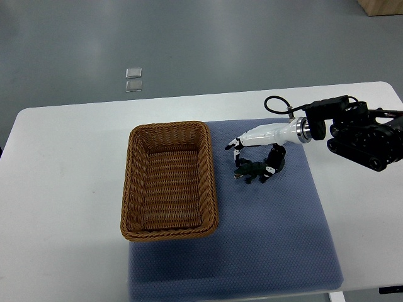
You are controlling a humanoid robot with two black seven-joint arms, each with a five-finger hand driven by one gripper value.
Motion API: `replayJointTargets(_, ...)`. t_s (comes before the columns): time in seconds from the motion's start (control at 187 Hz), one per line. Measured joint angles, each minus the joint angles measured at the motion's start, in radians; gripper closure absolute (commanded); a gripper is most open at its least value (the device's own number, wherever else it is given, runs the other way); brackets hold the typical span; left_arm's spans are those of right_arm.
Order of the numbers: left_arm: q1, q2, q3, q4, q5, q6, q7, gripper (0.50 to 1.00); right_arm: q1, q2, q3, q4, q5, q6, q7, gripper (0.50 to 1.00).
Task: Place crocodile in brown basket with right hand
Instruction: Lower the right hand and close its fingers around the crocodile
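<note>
Grey floor fills the far part of the view, with two small clear squares [133, 80] lying on it and a corner of a wooden box [383, 6] cut off at the far right. Nearer, a white table [63, 176] spans the picture. On it lies a blue mat [271, 233], its near edge running out of view. A brown basket [211, 176], woven and rectangular, sits on the mat's left part, holding nothing that can be seen; it probably stands this close so the carry is short. From the right edge comes the black right arm [365, 135], ending in a white right hand [255, 154] held low over the mat, just right of the basket. Its fingers curve down around a small dark green crocodile [250, 171], which lies on the mat beneath the palm. Whether the fingertips already pinch the toy or merely cage it cannot be told; the toy's shape is small and partly covered. No left arm shows.
</note>
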Motion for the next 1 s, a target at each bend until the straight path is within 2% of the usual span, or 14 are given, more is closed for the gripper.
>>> replayJointTargets(0.181, 0.000, 0.000, 0.000, -0.001, 0.000, 0.000, 0.000, 0.500, -0.001, 0.001, -0.013, -0.016, -0.001, -0.007, -0.004, 0.529)
replayJointTargets(0.549, -0.001, 0.000, 0.000, 0.000, 0.000, 0.000, 0.000, 0.500, 0.004, -0.001, -0.097, -0.032, -0.001, -0.089, -0.001, 0.540)
replayJointTargets(0.645, -0.001, 0.000, 0.000, 0.000, 0.000, 0.000, 0.000, 0.500, 0.003, 0.000, -0.097, -0.032, -0.001, -0.091, -0.001, 0.617)
replayJointTargets(0.71, -0.001, 0.000, 0.000, 0.000, 0.000, 0.000, 0.000, 0.500, 0.004, 0.000, -0.097, -0.033, -0.001, -0.091, -0.001, 0.691)
replayJointTargets(0.731, -0.001, 0.000, 0.000, 0.000, 0.000, 0.000, 0.000, 0.500, 0.006, 0.000, -0.097, -0.033, -0.001, -0.091, -0.002, 0.728)
replayJointTargets(0.742, -0.001, 0.000, 0.000, 0.000, 0.000, 0.000, 0.000, 0.500, 0.006, 0.000, -0.097, -0.033, -0.001, -0.091, -0.002, 0.781)
replayJointTargets(0.747, -0.001, 0.000, 0.000, 0.000, 0.000, 0.000, 0.000, 0.500, 0.007, 0.000, -0.097, -0.033, -0.001, -0.091, -0.002, 0.781)
replayJointTargets(0.752, -0.001, 0.000, 0.000, 0.000, 0.000, 0.000, 0.000, 0.500, 0.007, 0.000, -0.097, -0.033, -0.001, -0.091, -0.002, 0.809)
replayJointTargets(0.763, -0.001, 0.000, 0.000, 0.000, 0.000, 0.000, 0.000, 0.500, 0.008, 0.000, -0.097, -0.033, -0.001, -0.091, -0.002, 0.834)
replayJointTargets(0.768, -0.001, 0.000, 0.000, 0.000, 0.000, 0.000, 0.000, 0.500, 0.008, 0.000, -0.097, -0.033, -0.001, -0.091, -0.003, 0.834)
replayJointTargets(0.774, -0.001, 0.000, 0.000, 0.000, 0.000, 0.000, 0.000, 0.500, 0.008, 0.000, -0.097, -0.033, -0.001, -0.091, -0.003, 0.860)
replayJointTargets(0.816, -0.001, 0.000, 0.000, 0.000, 0.000, 0.000, 0.000, 0.500, 0.010, 0.000, -0.097, -0.033, -0.001, -0.091, -0.003, 0.924)
replayJointTargets(0.907, -0.001, 0.000, -0.001, 0.000, 0.000, 0.000, 0.000, 0.500, 0.011, 0.000, -0.097, -0.035, -0.001, -0.091, -0.004, 0.951)
replayJointTargets(0.998, 0.000, 0.000, -0.001, 0.000, 0.000, 0.000, 0.000, 0.500, 0.011, 0.000, -0.097, -0.037, -0.001, -0.091, -0.004, 1.000)
